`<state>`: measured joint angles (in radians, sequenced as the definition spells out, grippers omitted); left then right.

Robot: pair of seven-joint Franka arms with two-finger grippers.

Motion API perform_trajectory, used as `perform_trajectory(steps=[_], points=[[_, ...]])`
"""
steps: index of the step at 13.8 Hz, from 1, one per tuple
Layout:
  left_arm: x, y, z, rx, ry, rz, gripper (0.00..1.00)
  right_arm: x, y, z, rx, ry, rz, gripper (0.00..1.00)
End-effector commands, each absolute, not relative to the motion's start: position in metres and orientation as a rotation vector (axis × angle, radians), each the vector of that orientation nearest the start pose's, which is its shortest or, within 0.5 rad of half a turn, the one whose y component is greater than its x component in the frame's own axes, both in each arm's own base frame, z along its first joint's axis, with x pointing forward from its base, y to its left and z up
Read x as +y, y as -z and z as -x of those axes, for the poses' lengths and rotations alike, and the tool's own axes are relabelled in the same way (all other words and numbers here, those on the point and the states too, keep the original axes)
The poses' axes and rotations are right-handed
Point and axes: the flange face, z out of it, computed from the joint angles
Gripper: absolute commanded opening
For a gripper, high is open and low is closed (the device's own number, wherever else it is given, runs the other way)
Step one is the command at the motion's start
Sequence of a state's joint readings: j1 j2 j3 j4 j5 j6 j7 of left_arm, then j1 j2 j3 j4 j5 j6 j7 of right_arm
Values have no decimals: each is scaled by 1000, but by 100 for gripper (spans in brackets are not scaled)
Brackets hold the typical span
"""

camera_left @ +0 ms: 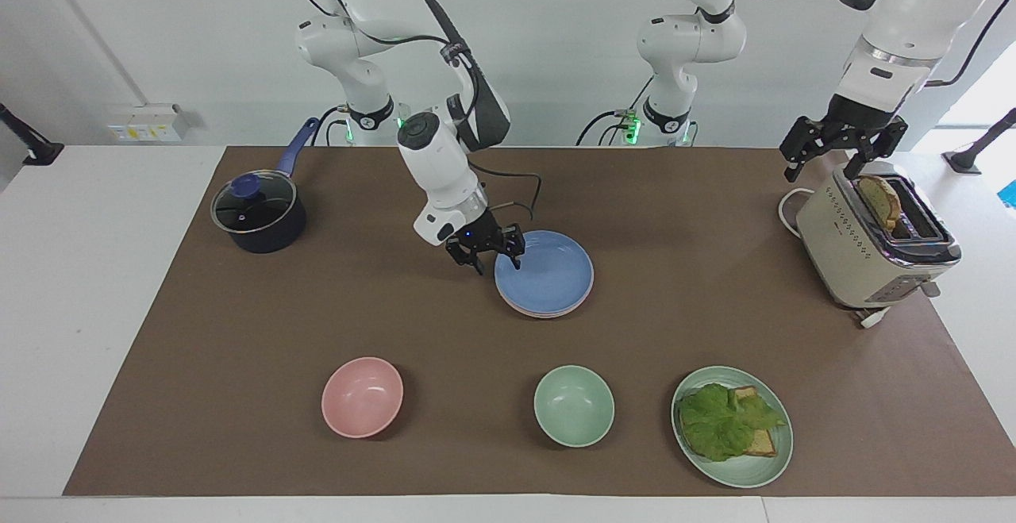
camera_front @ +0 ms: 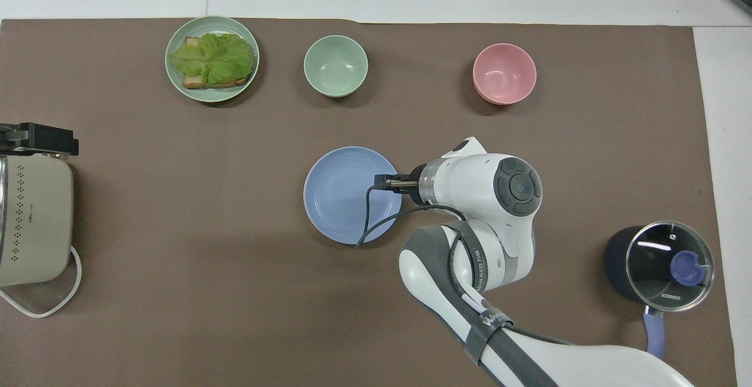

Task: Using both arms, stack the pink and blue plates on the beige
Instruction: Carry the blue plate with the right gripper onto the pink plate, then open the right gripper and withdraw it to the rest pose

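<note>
Brown matte table mat point(camera_left: 238, 332) spans the worktop; white jointed right arm point(camera_left: 444, 174) comes down to mid-mat, white left arm point(camera_left: 889, 39) waits over the boxy cream toaster point(camera_left: 865, 245). Matte round medium-blue plate point(camera_left: 548, 273) sits top of the stack at mat centre, pastel pink plate point(camera_left: 548, 310) showing as a thin rim below; beige plate prob. at the bottom, hidden. Right gripper point(camera_left: 484, 249) hangs at the blue plate's 9 o'clock edge in the facing view, fingers spread, released, holding nothing, likely just let go. Left gripper point(camera_left: 841, 146) open, empty. Stack looks flush and stable; smooth shallow rims nest well.
</note>
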<state>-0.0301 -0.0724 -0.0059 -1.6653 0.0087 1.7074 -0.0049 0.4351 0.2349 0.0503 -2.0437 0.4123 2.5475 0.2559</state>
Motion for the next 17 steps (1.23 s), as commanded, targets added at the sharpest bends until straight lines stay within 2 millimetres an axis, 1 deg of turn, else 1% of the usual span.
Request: perform_trajectory(steps=[1, 2, 4, 6, 9, 10, 12, 13, 14, 17], points=[[-16, -634, -541, 53, 163, 3113, 100, 235, -398, -549, 208, 196, 2761, 100], [-16, -634, -541, 53, 163, 3113, 100, 216, -411, -551, 202, 202, 2789, 100], [-16, -634, -541, 53, 163, 3113, 100, 173, -437, -554, 208, 222, 2855, 100], [-16, -634, -541, 53, 163, 3113, 100, 133, -460, -554, 214, 249, 2914, 100], [-16, -634, -541, 53, 163, 3113, 100, 89, -498, -552, 291, 280, 2922, 100], [-16, -634, -541, 53, 163, 3113, 100, 75, -516, -550, 313, 232, 2932, 100], [-16, -634, -541, 53, 163, 3113, 100, 44, -562, -552, 329, 168, 3014, 100], [-16, -634, -541, 53, 163, 3113, 100, 34, -581, -552, 334, 160, 3051, 100], [-16, -634, -541, 53, 163, 3113, 100, 30, -593, -551, 336, 148, 3068, 100], [-16, -634, -541, 53, 163, 3113, 100, 20, -617, -550, 317, 137, 3107, 100]])
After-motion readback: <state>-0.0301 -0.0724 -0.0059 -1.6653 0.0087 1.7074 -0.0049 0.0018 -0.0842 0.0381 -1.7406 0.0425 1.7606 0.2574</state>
